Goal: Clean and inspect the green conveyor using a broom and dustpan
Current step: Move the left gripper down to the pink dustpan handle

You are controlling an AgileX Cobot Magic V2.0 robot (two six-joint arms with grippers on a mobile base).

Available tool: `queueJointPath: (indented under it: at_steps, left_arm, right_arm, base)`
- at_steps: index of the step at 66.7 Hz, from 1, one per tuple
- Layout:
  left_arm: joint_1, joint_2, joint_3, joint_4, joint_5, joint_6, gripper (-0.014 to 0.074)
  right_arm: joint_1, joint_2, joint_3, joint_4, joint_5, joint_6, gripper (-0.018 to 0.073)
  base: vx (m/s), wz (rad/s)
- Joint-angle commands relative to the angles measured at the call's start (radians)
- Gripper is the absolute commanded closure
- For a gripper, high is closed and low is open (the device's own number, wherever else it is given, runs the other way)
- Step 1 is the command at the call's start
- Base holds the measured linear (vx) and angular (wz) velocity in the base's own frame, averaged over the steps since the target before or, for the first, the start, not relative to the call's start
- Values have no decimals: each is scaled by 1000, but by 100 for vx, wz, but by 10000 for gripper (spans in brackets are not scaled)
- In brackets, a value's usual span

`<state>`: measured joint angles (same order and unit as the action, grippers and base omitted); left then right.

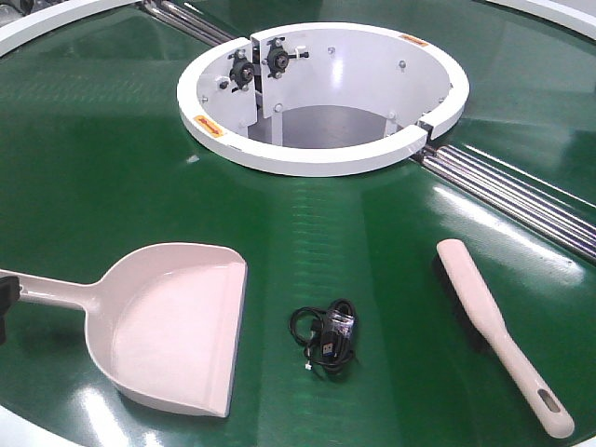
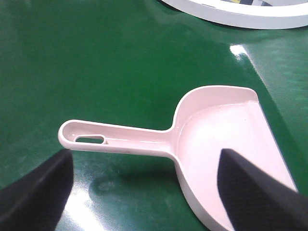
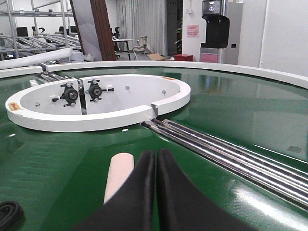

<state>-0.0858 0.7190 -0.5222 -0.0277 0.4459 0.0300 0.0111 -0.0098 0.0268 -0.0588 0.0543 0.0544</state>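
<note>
Where the green conveyor (image 1: 93,168) curves to its near-left rim, we see the left gripper (image 2: 144,166) spread wide, its fingers flanking the handle of the dustpan (image 1: 172,326). The dustpan lies flat on the belt, mouth facing a coiled black cable (image 1: 326,340). Further right lies the broom (image 1: 494,326), slotted end nearest us. Above its rounded tip hangs the right gripper (image 3: 156,156), fingers pressed together on nothing.

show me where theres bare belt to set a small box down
Widest bare patch: the glossy dark-green conveyor belt left of the white ring opening, beyond the beige-pink plastic dustpan. Another lies between ring and the black coiled cable. Crowded: the near strip, where dustpan, cable and long beige brush lie side by side; steel rollers bar the right.
</note>
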Motion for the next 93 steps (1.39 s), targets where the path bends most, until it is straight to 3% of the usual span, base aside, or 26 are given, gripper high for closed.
queueJointPath:
  at_steps: [1, 8, 18, 38, 51, 68, 93]
  left_arm:
    - [-9, 0, -36, -10, -75, -5, -11]
    - [-9, 0, -47, -21, -113, -23, 0]
    - [-9, 55, -168, -28, 12, -15, 42]
    - [-9, 349, -539, -35, 508, 235, 74]
    - [-9, 526, -731, -40, 716, 384, 74]
    - [-9, 661, -873, -25, 776, 546, 74]
    - [-9, 755, -884, 2, 790, 521, 74]
  right_arm:
    - [-6, -18, 22, -11, -77, -3, 569]
    - [-6, -18, 22, -11, -77, -3, 569]
    - [-6, -18, 22, -11, -77, -3, 569]
    - [-6, -18, 22, -11, -77, -3, 569]
    - [-6, -18, 22, -11, -77, -3, 569]
    - [-6, -18, 22, -11, -77, -3, 569]
    - [-6, -18, 22, -11, -77, -3, 569]
  base:
    - [0, 0]
    - [0, 0]
    - [0, 0]
    - [0, 0]
    - [0, 0]
    - [0, 0]
    - [0, 0]
